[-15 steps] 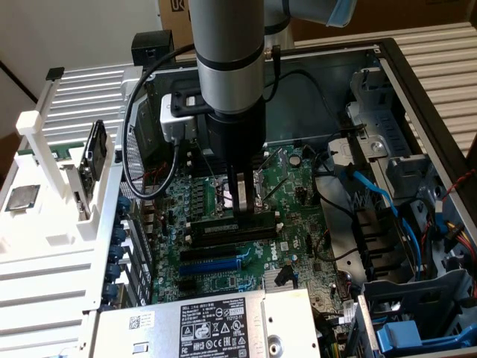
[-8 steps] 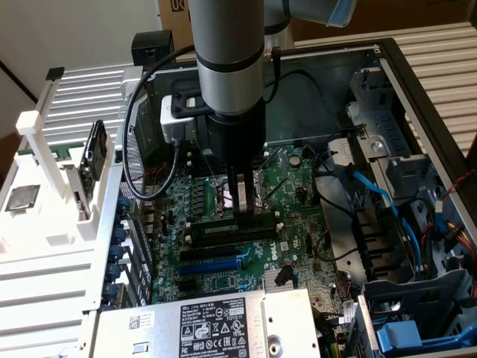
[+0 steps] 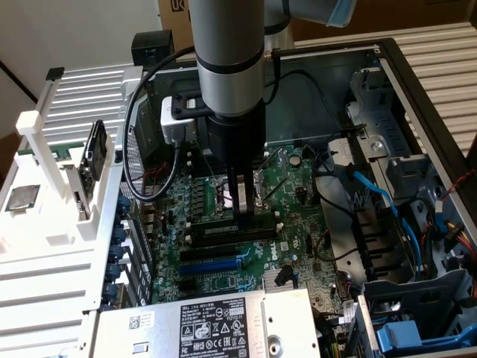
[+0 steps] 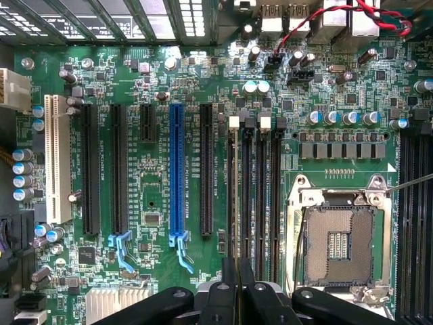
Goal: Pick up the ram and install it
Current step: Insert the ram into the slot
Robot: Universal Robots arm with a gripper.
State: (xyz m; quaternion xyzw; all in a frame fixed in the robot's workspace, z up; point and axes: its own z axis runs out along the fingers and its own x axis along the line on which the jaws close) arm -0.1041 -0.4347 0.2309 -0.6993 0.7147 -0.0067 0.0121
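Wrist view, lower centre: the gripper (image 4: 237, 288) has its jaws pinching the ram (image 4: 237, 203), seen edge-on and standing in a memory slot (image 4: 260, 196) left of the empty CPU socket (image 4: 338, 244). Any tilt risks jamming one end there.

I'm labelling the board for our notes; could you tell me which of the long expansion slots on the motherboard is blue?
It is the long blue plastic slot in the middle of the row, with black slots on both sides; the white slot sits at the row's far end.
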